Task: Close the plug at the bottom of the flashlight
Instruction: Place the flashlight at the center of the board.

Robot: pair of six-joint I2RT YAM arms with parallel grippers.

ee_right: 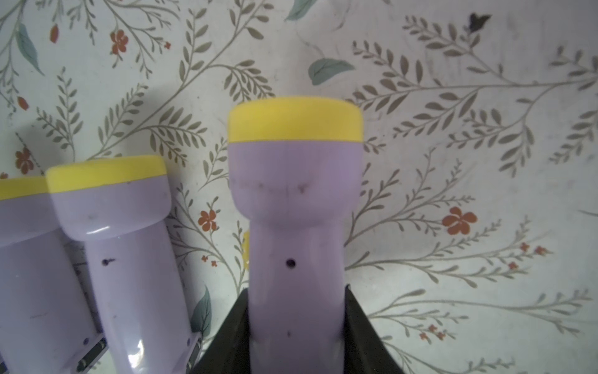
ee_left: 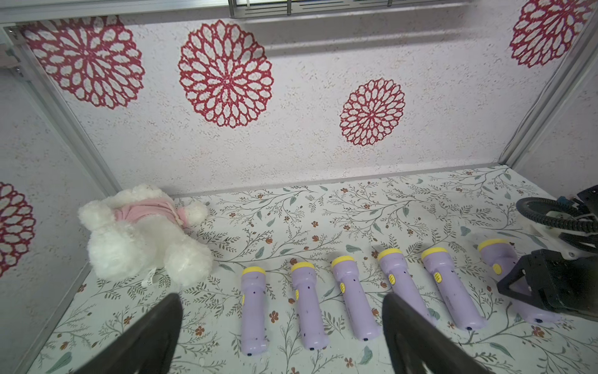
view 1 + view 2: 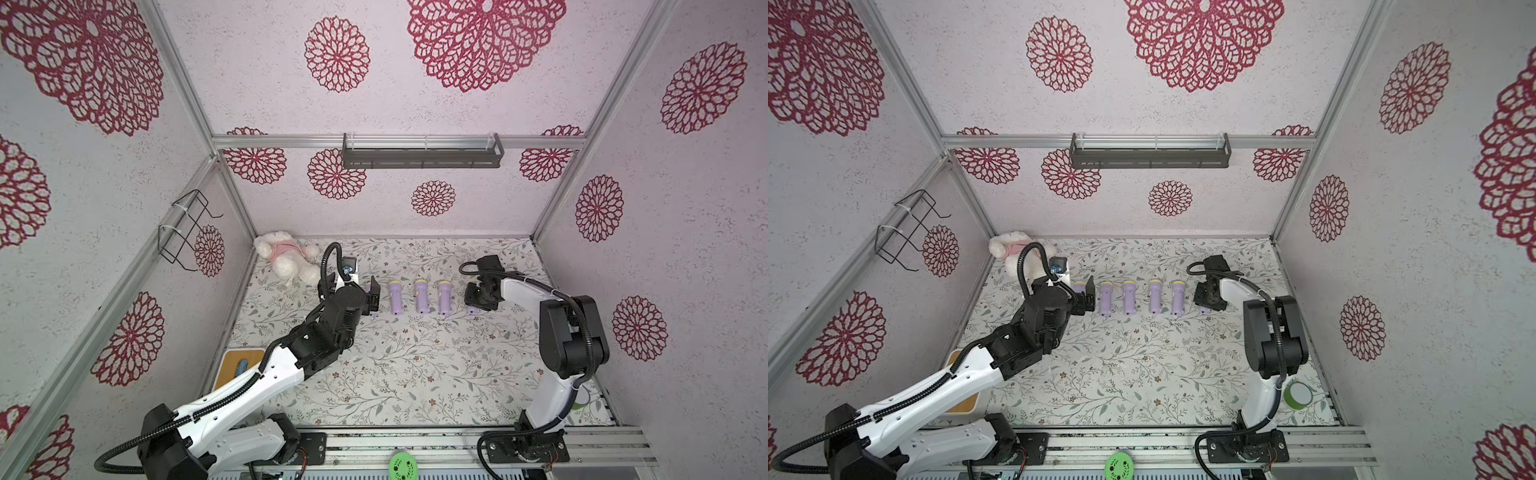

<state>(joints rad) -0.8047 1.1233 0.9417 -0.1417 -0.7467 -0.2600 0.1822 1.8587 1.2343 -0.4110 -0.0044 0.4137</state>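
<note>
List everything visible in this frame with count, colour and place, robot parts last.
flashlights: six, lilac with yellow heads, in a row across the table
end flashlight: one of those six, nearest the right arm, gripped
plush toy: one, white with pink top, back left corner
shelf: one, grey, back wall
wire basket: one, black, left wall
tape roll: one, green, front right
tray: one, orange-brown, front left
disc: one, green, front rail
table: one, floral cover
left gripper: black, open, over the row's left end
right gripper: black, shut on end flashlight
</note>
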